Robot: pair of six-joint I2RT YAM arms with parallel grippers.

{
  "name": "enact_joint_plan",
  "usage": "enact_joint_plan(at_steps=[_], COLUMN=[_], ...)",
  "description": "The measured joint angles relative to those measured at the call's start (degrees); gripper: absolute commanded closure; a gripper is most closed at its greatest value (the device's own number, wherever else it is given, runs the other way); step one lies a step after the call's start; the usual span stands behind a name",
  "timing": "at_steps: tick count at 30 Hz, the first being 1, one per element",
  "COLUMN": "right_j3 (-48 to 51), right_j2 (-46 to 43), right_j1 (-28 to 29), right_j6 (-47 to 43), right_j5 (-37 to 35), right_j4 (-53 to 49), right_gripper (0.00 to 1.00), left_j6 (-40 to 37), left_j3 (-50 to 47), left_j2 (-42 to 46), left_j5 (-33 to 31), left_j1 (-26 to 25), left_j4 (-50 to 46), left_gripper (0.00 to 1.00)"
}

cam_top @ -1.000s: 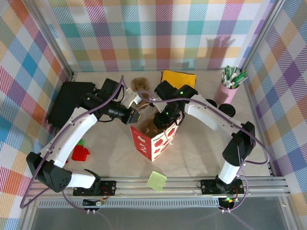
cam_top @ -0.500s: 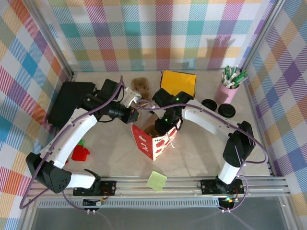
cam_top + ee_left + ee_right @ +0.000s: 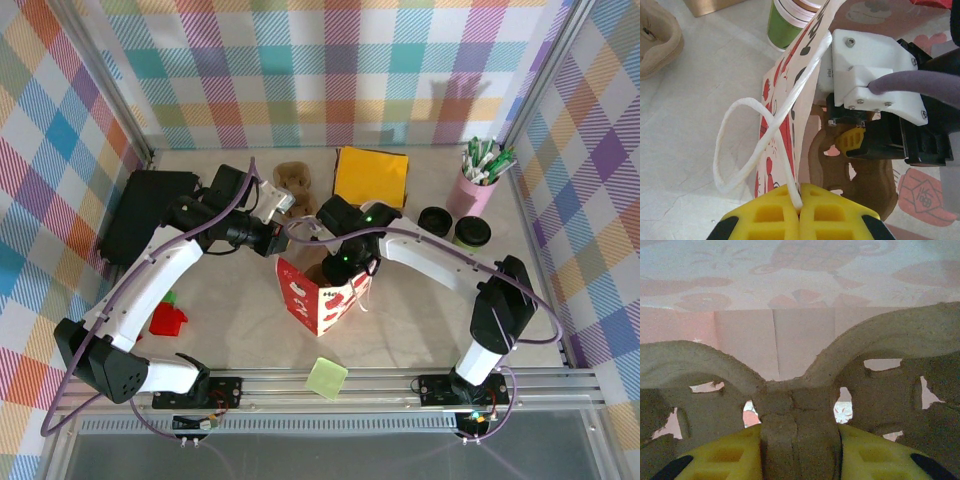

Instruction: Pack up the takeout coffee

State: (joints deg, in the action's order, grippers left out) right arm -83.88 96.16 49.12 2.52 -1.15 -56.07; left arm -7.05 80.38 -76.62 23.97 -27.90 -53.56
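Note:
The takeout coffee (image 3: 790,20), a green-sided cup with a cream rim, stands on the table beyond the bag; from above it shows dark-topped at the right (image 3: 470,233). A red-and-white paper bag (image 3: 322,298) stands open mid-table. My left gripper (image 3: 800,192) (image 3: 283,243) is shut on the bag's white cord handle (image 3: 740,145) and holds that side up. My right gripper (image 3: 799,440) (image 3: 337,266) reaches down into the bag, shut on the centre rib of a brown pulp cup carrier (image 3: 790,390) (image 3: 850,180).
A round black lid (image 3: 436,219) lies next to the coffee, below a pink cup of pens (image 3: 476,185). A yellow folder (image 3: 371,175) and another brown pulp cup carrier lie at the back. Black case (image 3: 150,210), red block (image 3: 168,318) and green note (image 3: 326,378) flank the bag.
My right gripper has gone down into the bag with the carrier, uncovering the yellow folder and the cup at the right. The left gripper keeps its hold on the handle.

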Motion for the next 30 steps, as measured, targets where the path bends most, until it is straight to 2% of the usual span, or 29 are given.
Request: enact_joint_plan(at_steps=[9,11,19,24,30], right_j3=[1.7,1.7,0.5,-3.4,-8.7], right_j2=[0.6,1.1,1.6,0.9,-3.7], right_j1=[0.7,0.8,1.3,1.5,1.6], right_j6=[0.0,0.0,0.5,1.4,2.7], right_j5=[-0.8,-0.9,-1.2,-1.2,-0.8], right_j4=[2.5,2.8,1.6,-1.0,-3.2], right_gripper=[0.61,0.58,0.35,0.28,0.26], left_j6=[0.0,0.0,0.0,0.0,0.0], left_j3=[0.0,0.0,0.0,0.0,0.0], left_j2=[0.0,0.0,0.0,0.0,0.0], left_j5=[0.2,0.2,0.1,0.0,-0.5], left_j1=[0.0,0.0,0.0,0.0,0.0], left_j4=[0.2,0.2,0.2,0.2,0.2], left_gripper=[1.0,1.0,1.0,1.0,1.0])
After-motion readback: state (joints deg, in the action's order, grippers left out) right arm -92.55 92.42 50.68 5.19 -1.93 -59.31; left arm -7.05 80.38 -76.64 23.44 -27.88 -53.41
